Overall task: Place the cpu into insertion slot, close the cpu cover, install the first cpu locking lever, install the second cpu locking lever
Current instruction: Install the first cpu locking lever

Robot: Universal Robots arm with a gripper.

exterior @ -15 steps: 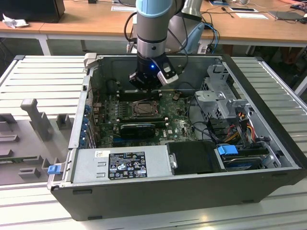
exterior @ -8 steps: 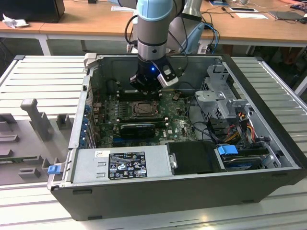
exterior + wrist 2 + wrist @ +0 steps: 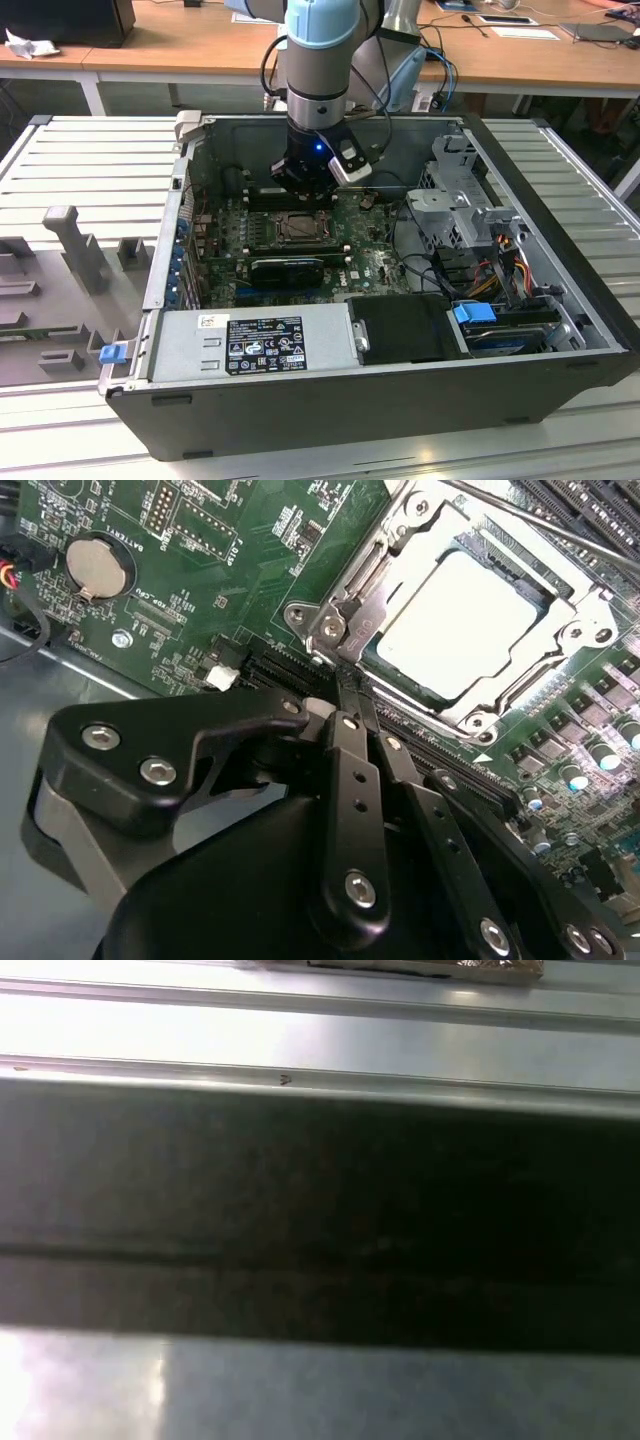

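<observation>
Jaws pressed close together, nothing held between them. Gripper [image 3: 345, 705] tipped down right at one corner of the socket [image 3: 372, 661], black fingers [image 3: 352, 770] side by side, ends at the shiny edge there, touching or just off it, hard to tell.

Chip [image 3: 460, 620] lying flat inside the socket, pale and square. Cover [image 3: 590, 610] folded down around it, chip showing through the big window. A thin metal rod [image 3: 530, 525] running along the far edge of the cover.

Green board [image 3: 250, 580] open and flat beside the fingers, with a round battery [image 3: 98, 564] well apart from the socket. A long black slot [image 3: 280, 665] just beside the finger ends.

In the exterior view, arm reaching straight down into the open computer case [image 3: 400, 400], gripper [image 3: 305, 180] low over the socket [image 3: 297, 229]. A long black card [image 3: 285, 268] close along the near edge of the socket. Metal cage [image 3: 460, 190] toward the exterior view's right, case wall toward its left, some free room on both sides of the arm.
</observation>
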